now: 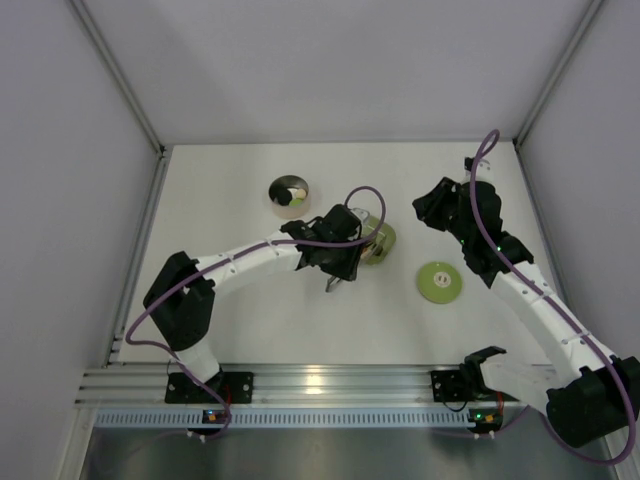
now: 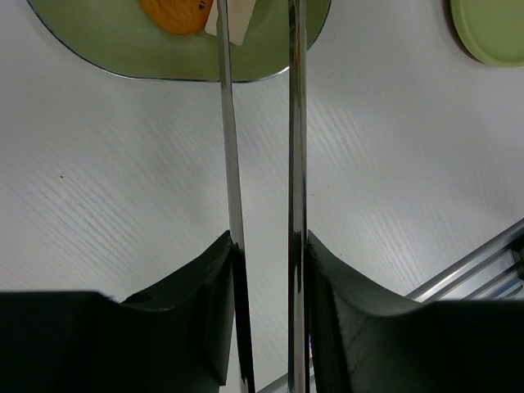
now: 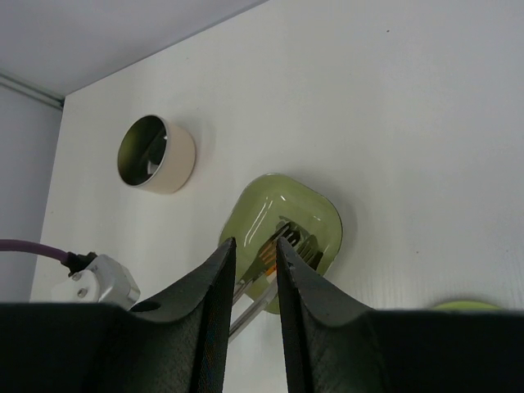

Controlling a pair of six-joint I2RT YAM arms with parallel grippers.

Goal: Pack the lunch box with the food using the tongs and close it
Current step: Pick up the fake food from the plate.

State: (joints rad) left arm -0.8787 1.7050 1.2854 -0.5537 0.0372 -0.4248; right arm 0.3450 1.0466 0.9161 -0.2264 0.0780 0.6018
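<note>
Left pincer [image 2: 268, 246]: closed on the tongs [image 2: 295, 123], one finger pressing each thin arm from the outside.
Tongs: the two arms run nearly parallel, a narrow gap between them, from the fingers out over the rim of the green dish [image 2: 123, 49]; the right wrist view shows the tips inside the dish.
Food: an orange piece [image 2: 172, 12] and a cream-white piece [image 2: 239, 24] lie in the dish, just beside the tong arms; a pale piece [image 1: 295, 198] sits inside the lunch box.
Lunch box [image 3: 176, 160]: uncovered, upright on the tabletop [image 1: 250, 320], behind and left of the dish, apart from it.
Lid [image 1: 439, 281]: flat on the tabletop right of the dish, white mark up, well apart from the lunch box.
Right pincer [image 3: 255, 270]: narrow gap, nothing between its fingers, raised behind the lid and right of the dish.
</note>
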